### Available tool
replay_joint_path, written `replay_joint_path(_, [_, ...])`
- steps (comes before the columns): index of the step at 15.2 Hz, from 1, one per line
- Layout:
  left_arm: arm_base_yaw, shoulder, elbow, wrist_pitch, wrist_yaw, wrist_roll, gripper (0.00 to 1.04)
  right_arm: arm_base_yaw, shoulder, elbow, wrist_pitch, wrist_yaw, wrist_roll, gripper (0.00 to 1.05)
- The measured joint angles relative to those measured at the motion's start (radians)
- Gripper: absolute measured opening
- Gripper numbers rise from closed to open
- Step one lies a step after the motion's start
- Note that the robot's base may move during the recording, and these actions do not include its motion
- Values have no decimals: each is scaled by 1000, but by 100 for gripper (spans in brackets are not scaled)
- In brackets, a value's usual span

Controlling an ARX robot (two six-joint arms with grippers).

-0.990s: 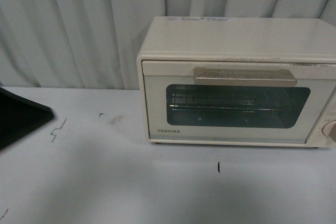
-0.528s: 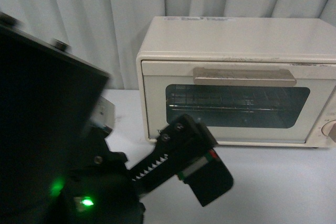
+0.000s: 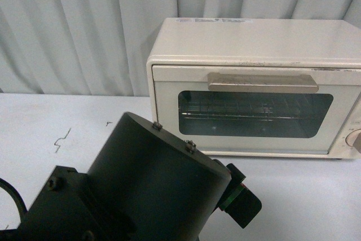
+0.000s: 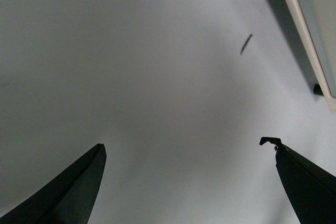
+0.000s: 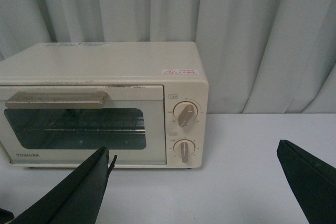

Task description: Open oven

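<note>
The cream-white oven (image 3: 254,43) marked TOSHIBA stands at the back right of the white table, its door shut. The beige bar handle (image 3: 262,82) runs above the dark window (image 3: 254,114), and a wire rack shows behind the glass. My left arm (image 3: 158,184) fills the lower foreground, in front of the oven's left corner. My left gripper (image 4: 186,143) is open over bare table, with the oven's lower edge (image 4: 307,24) off to one side. My right gripper (image 5: 193,148) is open and faces the oven (image 5: 105,66), short of it. Handle (image 5: 56,99) and two knobs (image 5: 184,114) show there.
A pale pleated curtain (image 3: 84,26) hangs behind the table. Small black marks lie on the white tabletop (image 3: 62,137), and one mark (image 4: 245,44) shows near the oven's foot (image 4: 318,89). Open tabletop lies to the right of the oven (image 5: 262,145).
My left arm has come into the front view from the left. Half a second ago it stood tall at the left; now its dark housing sits lower, mid-foreground. The oven has not moved.
</note>
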Motion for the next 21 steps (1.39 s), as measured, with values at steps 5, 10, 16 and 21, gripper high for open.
replay_joint_path(5, [29,39,-8,13,-85,-191,98,0,0,0,0,0,0,98])
replay_joint_path(10, [29,62,-11,44,-87,-248,98,0,0,0,0,0,0,98])
replay_joint_path(16, [23,71,-3,49,-79,-248,98,0,0,0,0,0,0,98])
replay_joint_path(21, [24,71,-3,49,-79,-248,98,137,119,18,174,304,-88,98])
